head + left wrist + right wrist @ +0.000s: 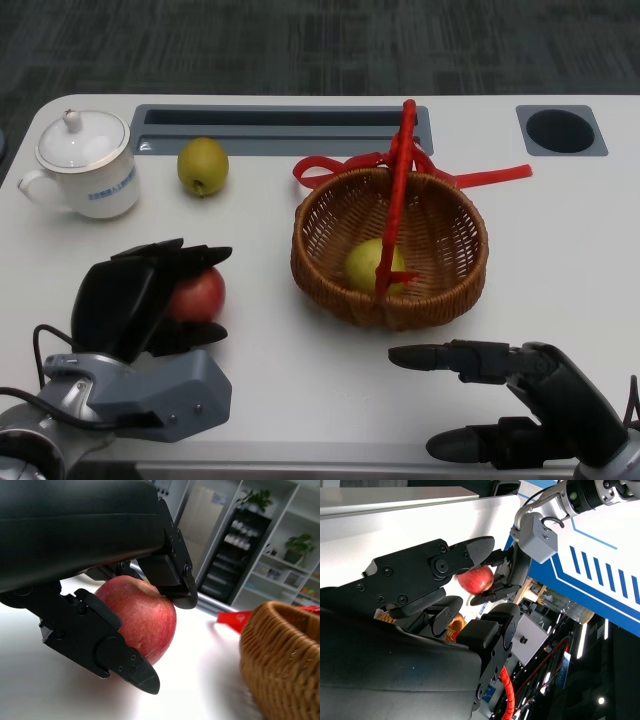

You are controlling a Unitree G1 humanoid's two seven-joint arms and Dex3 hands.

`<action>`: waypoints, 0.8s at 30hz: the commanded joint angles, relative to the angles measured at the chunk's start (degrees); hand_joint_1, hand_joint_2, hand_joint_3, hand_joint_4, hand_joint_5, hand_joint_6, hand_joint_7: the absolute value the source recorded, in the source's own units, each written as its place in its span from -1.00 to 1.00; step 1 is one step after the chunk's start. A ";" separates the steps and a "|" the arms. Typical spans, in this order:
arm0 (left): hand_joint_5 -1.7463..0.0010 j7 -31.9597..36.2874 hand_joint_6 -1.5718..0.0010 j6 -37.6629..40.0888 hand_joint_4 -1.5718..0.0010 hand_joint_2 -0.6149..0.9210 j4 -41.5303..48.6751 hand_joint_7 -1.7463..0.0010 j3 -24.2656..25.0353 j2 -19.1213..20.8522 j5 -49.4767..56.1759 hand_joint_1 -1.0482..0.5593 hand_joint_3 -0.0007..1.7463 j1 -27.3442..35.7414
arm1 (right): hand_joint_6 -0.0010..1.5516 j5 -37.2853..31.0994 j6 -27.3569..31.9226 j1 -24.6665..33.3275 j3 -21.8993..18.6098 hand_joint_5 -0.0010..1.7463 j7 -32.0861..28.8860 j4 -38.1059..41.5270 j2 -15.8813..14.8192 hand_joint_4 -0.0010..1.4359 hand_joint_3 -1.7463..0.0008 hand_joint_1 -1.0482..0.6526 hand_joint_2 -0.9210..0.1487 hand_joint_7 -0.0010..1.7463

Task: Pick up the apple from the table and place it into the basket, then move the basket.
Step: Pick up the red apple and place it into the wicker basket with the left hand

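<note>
Altogether: one red apple point(199, 294), two pears point(203, 165), one basket point(325, 262).

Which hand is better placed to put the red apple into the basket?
Left. The left hand already grips the apple beside the basket; the right hand is open, holding nothing.

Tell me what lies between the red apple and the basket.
Nothing: in the head view only bare white table separates the red apple, gripped by the left hand, from the wicker basket.

An office or showroom. The white desk point(560, 260) has a grey cable tray point(280, 128) and grommet point(560, 130); beyond it lie grey carpet point(300, 45) and display shelves point(280, 555) with plants
</note>
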 commanded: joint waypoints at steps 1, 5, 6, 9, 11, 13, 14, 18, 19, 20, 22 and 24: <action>0.98 4.83 -0.35 -2.85 -0.49 0.90 -2.10 0.99 -0.99 2.32 0.96 0.04 -0.99 0.22 | -0.06 0.13 -0.39 -0.23 -0.21 -1.00 -0.53 0.41 -0.40 0.10 0.99 -0.35 -0.89 -1.00; 0.99 8.32 -0.34 -4.97 -0.47 0.91 -4.37 0.99 -2.29 3.74 2.37 0.04 -0.99 0.34 | -0.06 0.25 0.06 -0.27 -0.02 -1.00 -0.41 0.20 -0.29 0.10 0.99 -0.35 -0.90 -1.00; 0.99 8.94 -0.34 -5.53 -0.47 0.91 -5.06 1.00 -2.46 4.10 2.62 0.04 -0.99 0.42 | -0.06 0.30 0.16 -0.26 0.02 -1.00 -0.40 0.15 -0.26 0.11 0.99 -0.35 -0.90 -1.00; 1.00 10.22 -0.32 -7.12 -0.45 0.92 -7.66 1.00 -2.67 5.18 3.13 0.03 -0.99 0.80 | -0.05 0.28 0.18 -0.31 0.03 -0.99 -0.47 0.29 -0.17 0.11 0.99 -0.35 -0.90 -0.99; 1.00 11.15 -0.32 -8.67 -0.44 0.92 -10.02 1.00 -2.65 5.93 3.49 0.04 -1.00 1.16 | -0.05 0.13 0.07 -0.39 0.03 -0.99 -0.53 0.43 -0.13 0.12 0.99 -0.35 -0.90 -0.99; 1.00 11.60 -0.32 -10.68 -0.45 0.91 -12.84 1.00 -2.38 6.56 3.58 0.05 -1.00 1.64 | -0.05 -0.02 -0.05 -0.39 0.07 -1.00 -0.59 0.45 -0.06 0.12 0.99 -0.36 -0.91 -1.00; 1.00 11.53 -0.32 -11.73 -0.45 0.92 -14.28 1.00 -2.13 6.73 3.45 0.05 -1.00 1.89 | -0.05 -0.05 -0.04 -0.36 0.10 -0.99 -0.60 0.40 -0.03 0.12 1.00 -0.35 -0.91 -1.00; 0.99 10.03 -0.31 -15.00 -0.45 0.93 -19.73 1.00 -0.97 6.53 2.58 0.01 -0.99 2.61 | -0.04 -0.10 0.37 -0.27 0.23 -0.99 -0.68 0.26 0.09 0.13 1.00 -0.35 -0.91 -1.00; 0.99 9.38 -0.31 -15.40 -0.45 0.93 -20.97 1.00 -0.71 6.36 2.39 -0.01 -0.99 2.66 | -0.04 -0.03 0.33 -0.32 0.26 -0.99 -0.67 0.34 0.17 0.13 1.00 -0.35 -0.90 -0.99; 0.99 8.63 -0.31 -15.76 -0.45 0.93 -22.15 1.00 -0.45 6.12 2.15 -0.01 -0.99 2.66 | -0.04 0.09 0.24 -0.37 0.30 -0.99 -0.62 0.44 0.25 0.13 1.00 -0.34 -0.90 -0.99; 0.99 6.89 -0.31 -16.54 -0.46 0.93 -23.87 0.99 0.09 5.35 1.27 -0.02 -1.00 2.51 | -0.03 0.31 0.10 -0.44 0.41 -1.00 -0.46 0.60 0.33 0.13 1.00 -0.34 -0.89 -1.00; 0.99 4.68 -0.33 -17.47 -0.48 0.92 -24.58 0.99 0.56 4.23 -0.15 -0.01 -1.00 1.94 | -0.03 0.35 -0.16 -0.52 0.49 -1.00 -0.37 0.82 0.36 0.13 1.00 -0.33 -0.89 -1.00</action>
